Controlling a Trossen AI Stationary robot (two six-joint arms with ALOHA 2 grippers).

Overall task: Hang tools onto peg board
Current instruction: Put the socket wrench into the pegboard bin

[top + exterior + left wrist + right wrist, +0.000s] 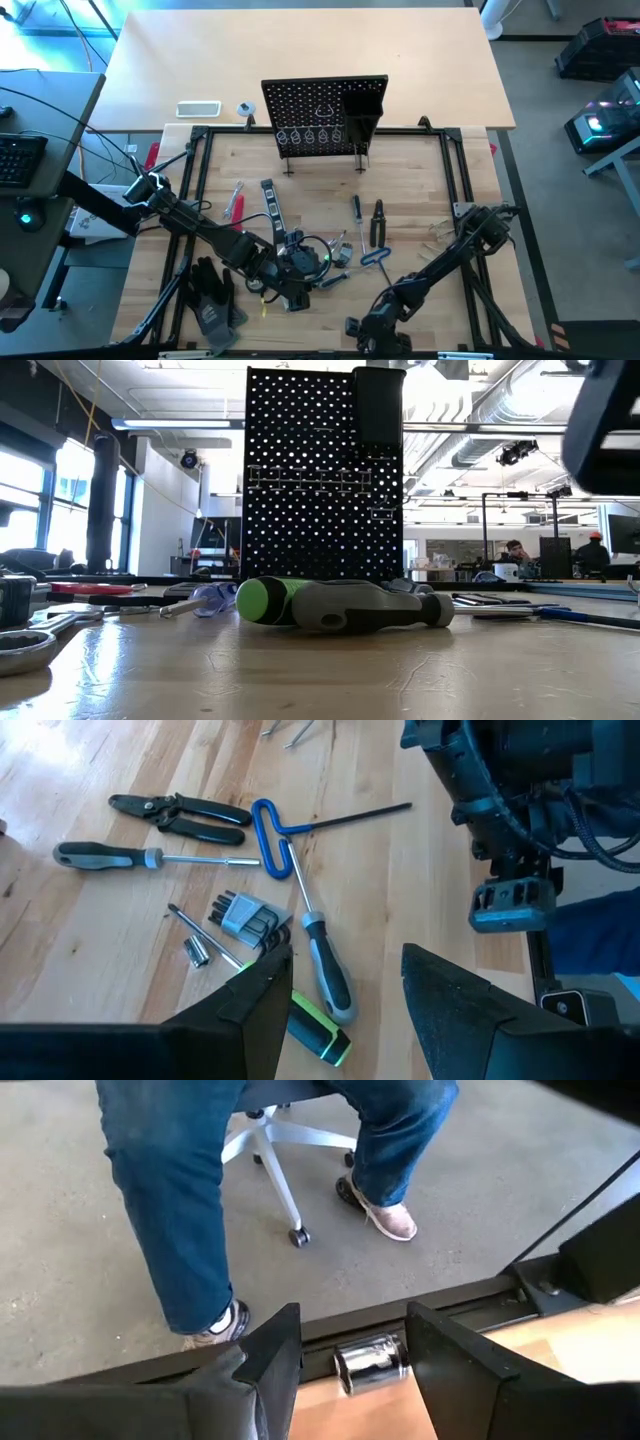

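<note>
**A:** The table (300, 45) fills the overhead view, pale smooth board at the back and a planked, grained wood surface inside a black frame at the front. Upright at the seam between them stands the peg board (322, 110), a black perforated panel on small legs with a row of wire ring holders (310, 135) low on its face and a black box bin (362, 110) on one side.

**B:** And the arms? The left arm (190, 220) reaches in from the table's left edge, dark and jointed, cables looped at the wrist. The right arm (440, 265) folds down toward the front edge.

**A:** Black work gloves (212, 295) lie crumpled, soft and wrinkled, at the front left. The tools are loose on the wood in front of the peg board, none hung on it.

**B:** The wrist camera shows them well: black pliers (185, 812), a blue-handled hex key (285, 835) with a long dark shaft, a grey-handled screwdriver (150, 856) with a bright steel shank, another grey one (325, 960) crossing under the hex key.

**A:** Plus a green-capped handle (318, 1035) and a small folding key set (250, 918), ribbed and metallic.

**B:** Left end effector (345, 1010)?

**A:** Fingers spread apart, holding nothing, hovering over that green handle.

**B:** Right end effector (350, 1350)?

**A:** Also parted and empty, at the table's front edge, above a shiny metal cylinder (368, 1360), facing a person's jeans (180, 1190) and a chair base (275, 1145) on the floor.
</note>
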